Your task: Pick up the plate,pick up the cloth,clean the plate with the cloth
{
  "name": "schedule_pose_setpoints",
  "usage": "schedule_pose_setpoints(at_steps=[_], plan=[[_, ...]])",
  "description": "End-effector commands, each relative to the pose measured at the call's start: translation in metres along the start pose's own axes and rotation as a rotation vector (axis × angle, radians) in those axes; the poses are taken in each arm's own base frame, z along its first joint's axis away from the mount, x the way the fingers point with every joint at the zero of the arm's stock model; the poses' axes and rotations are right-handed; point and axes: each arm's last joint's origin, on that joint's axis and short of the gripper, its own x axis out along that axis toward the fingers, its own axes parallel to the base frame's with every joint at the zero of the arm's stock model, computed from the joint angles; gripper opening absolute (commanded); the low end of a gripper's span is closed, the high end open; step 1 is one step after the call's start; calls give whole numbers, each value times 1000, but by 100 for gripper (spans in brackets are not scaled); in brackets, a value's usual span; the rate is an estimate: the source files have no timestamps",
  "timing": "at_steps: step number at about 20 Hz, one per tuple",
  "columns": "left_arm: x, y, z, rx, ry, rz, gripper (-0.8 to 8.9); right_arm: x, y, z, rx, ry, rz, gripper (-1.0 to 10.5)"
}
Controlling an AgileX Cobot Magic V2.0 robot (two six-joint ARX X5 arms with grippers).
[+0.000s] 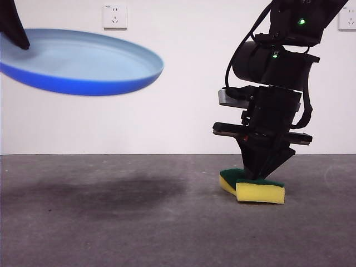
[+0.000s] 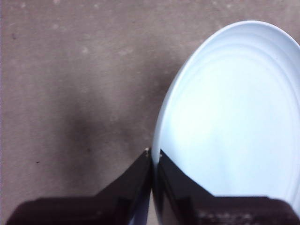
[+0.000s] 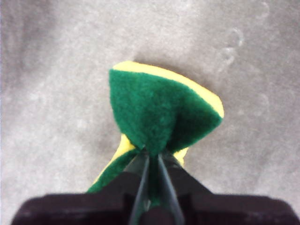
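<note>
The left gripper [image 2: 153, 157] was pinched tight on the rim of the plate [image 1: 83, 61], its two black jaws nearly meeting with the thin edge caught between them. In the front view the plate hung in the air at about ten o'clock, well above the table [image 1: 111, 222], tilted slightly so its pale blue inside faced up and its darker blue underside showed along the near edge. A soft shadow lay on the grey surface beneath it. From the left wrist view the plate [image 2: 234, 131] filled the side toward three o'clock, with bare table on the other side.

The right gripper [image 1: 261, 172] stood at about four o'clock in the front view, reaching straight down, its jaws squeezed together on the cloth [image 1: 253, 189] — a yellow sponge with a green scouring face. The sponge was bent upward where the jaws held it, and its yellow foam was at the table's level; whether it touched I could not tell. In the right wrist view the cloth [image 3: 159, 108] showed its green face folded into a peak, clamped at the right gripper [image 3: 152, 157], with yellow edging around it.
</note>
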Motion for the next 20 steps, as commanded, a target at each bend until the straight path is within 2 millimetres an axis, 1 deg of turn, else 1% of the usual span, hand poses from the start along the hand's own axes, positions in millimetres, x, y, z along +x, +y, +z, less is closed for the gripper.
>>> schedule_pose_setpoints(at_steps=[1, 2, 4, 7, 9, 12, 13, 15, 17, 20], plan=[[11, 3, 1, 10, 15, 58, -8, 6, 1, -6, -4, 47, 5, -17], [17, 5, 2, 10, 28, 71, -8, 2, 3, -6, -7, 41, 6, -17], [35, 8, 3, 4, 67, 80, -8, -14, 11, -5, -25, 3, 15, -17], [67, 9, 2, -2, 140, 67, -8, -50, 29, -4, -53, -95, 46, -17], [88, 6, -1, -4, 193, 50, -8, -77, 44, -6, -91, -177, 71, -17], [110, -8, -7, 16, 254, -6, -8, -106, 68, -12, -139, -273, 121, -17], [115, -15, -8, 20, 261, -45, -8, -110, 75, -13, -157, -292, 135, -17], [117, -30, -7, 26, 239, -112, -8, -112, 88, -13, -178, -315, 163, -17], [118, -45, -6, 33, 213, -148, -8, -105, 99, -13, -191, -309, 182, -17], [119, -58, -5, 38, 188, -182, -8, -91, 119, -15, -223, -286, 211, -17]])
